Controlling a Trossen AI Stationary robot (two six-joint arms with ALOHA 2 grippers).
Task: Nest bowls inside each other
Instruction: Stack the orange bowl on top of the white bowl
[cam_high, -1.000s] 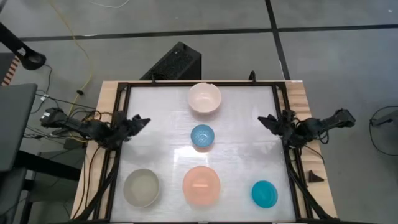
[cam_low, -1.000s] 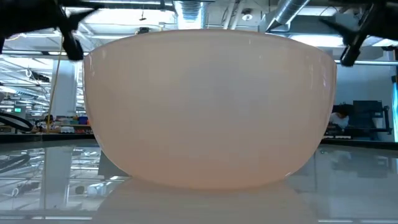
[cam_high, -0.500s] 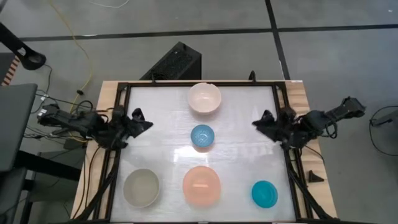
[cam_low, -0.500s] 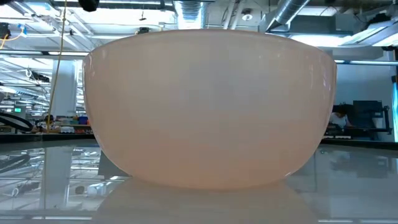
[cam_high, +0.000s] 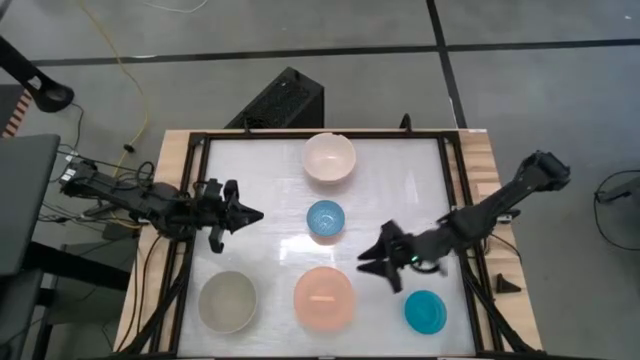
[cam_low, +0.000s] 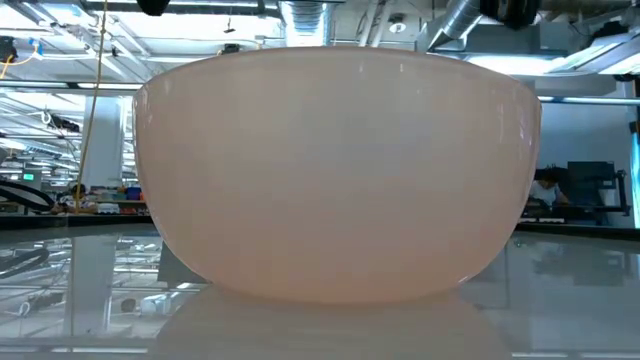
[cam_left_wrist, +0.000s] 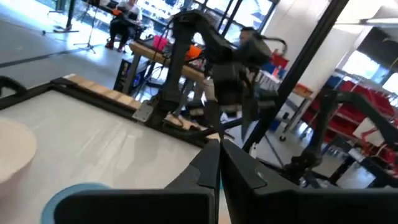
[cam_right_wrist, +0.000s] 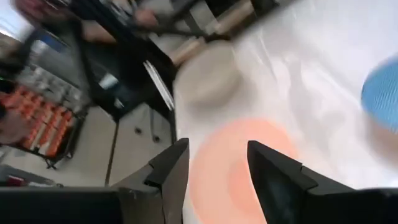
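Note:
Five bowls stand apart on the white table, each on its base. The cream-pink bowl (cam_high: 329, 158) is at the far middle, the light blue bowl (cam_high: 325, 219) at the centre and the salmon-pink bowl (cam_high: 324, 298) near the front. The grey-beige bowl (cam_high: 228, 302) is front left, the teal bowl (cam_high: 426, 312) front right. My left gripper (cam_high: 256, 214) hovers shut, left of the light blue bowl. My right gripper (cam_high: 372, 262) hangs open between the light blue, salmon-pink and teal bowls; in its wrist view the salmon-pink bowl (cam_right_wrist: 239, 163) shows beyond its fingers.
A dark frame (cam_high: 455, 200) runs around the table, with wooden edges (cam_high: 176, 150) outside it. A black box (cam_high: 282, 100) lies on the floor behind. The salmon-pink bowl (cam_low: 340, 170) fills the low view. Bare table lies between the bowls.
My right gripper has swung from the table's right edge toward the middle and the near side, and now hangs by the salmon-pink and teal bowls. My left gripper has risen and reached a little toward the middle. No bowl has moved.

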